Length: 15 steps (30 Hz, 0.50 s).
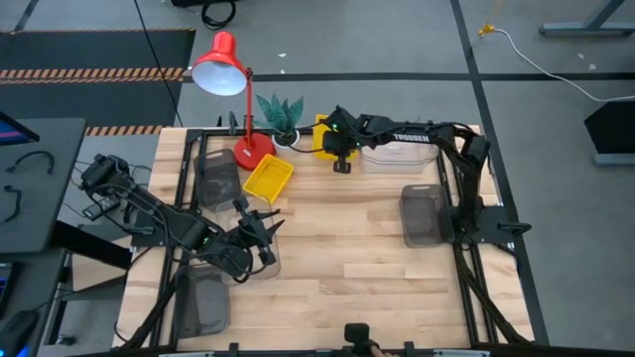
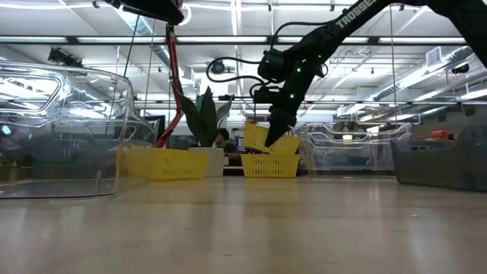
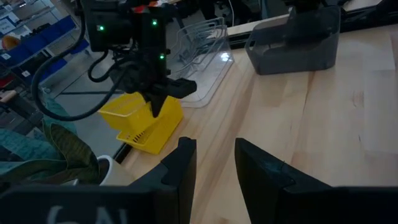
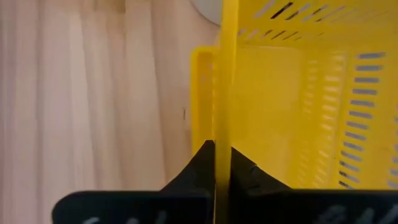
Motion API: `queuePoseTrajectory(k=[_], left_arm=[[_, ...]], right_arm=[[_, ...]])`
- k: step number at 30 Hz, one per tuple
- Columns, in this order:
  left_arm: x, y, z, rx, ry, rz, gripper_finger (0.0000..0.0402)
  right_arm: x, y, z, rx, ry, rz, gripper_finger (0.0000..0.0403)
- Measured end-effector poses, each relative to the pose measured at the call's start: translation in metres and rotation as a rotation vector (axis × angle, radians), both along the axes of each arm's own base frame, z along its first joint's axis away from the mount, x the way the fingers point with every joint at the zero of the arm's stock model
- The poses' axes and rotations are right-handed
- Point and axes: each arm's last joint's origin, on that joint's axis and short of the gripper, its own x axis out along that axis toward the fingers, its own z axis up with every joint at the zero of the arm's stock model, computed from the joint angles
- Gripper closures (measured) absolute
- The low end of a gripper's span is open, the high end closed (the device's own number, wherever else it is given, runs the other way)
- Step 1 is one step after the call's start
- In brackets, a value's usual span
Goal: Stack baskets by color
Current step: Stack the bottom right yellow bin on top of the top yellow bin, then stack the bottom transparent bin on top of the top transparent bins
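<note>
My right gripper (image 1: 342, 164) reaches to the table's far middle and is shut on a small yellow basket (image 2: 259, 135). That basket hangs tilted over a second yellow basket (image 2: 271, 164), which stands on the table. A third yellow basket (image 1: 268, 178) sits by the lamp base. A clear basket stands at the far right. Dark-grey baskets lie at the right (image 1: 424, 214), the left (image 1: 216, 178) and the near left (image 1: 201, 302). My left gripper (image 3: 214, 165) waits open at the near left, over a clear basket (image 1: 263, 253). My right gripper pinches one thin side wall (image 4: 222, 124) of the yellow basket between its two fingers, one finger inside the basket and one outside. The fingers slant down from above. The basket is tilted, its lower end down in the second yellow basket (image 3: 152, 134).
A red desk lamp (image 1: 220, 64) stands with its base (image 1: 253, 151) at the far left of centre. Beside it is a plant in a white pot (image 1: 286, 137). Bare wood shows across the table's middle and near side (image 1: 347, 258).
</note>
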Motion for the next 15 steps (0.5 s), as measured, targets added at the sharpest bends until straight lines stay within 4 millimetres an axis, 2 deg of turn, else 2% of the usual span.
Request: queuePoseTrajectory(k=[7, 15], left_arm=[[0.0, 0.0, -0.0001, 0.0, 0.001, 0.0, 0.0285], [-0.0001, 0.0, -0.0001, 0.0, 0.001, 0.0, 0.0285]], right_arm=[[-0.0003, 0.0008, -0.0011, 0.001, 0.014, 0.002, 0.0362], [-0.0012, 0.0018, -0.0018, -0.006, 0.035, -0.002, 0.0278]])
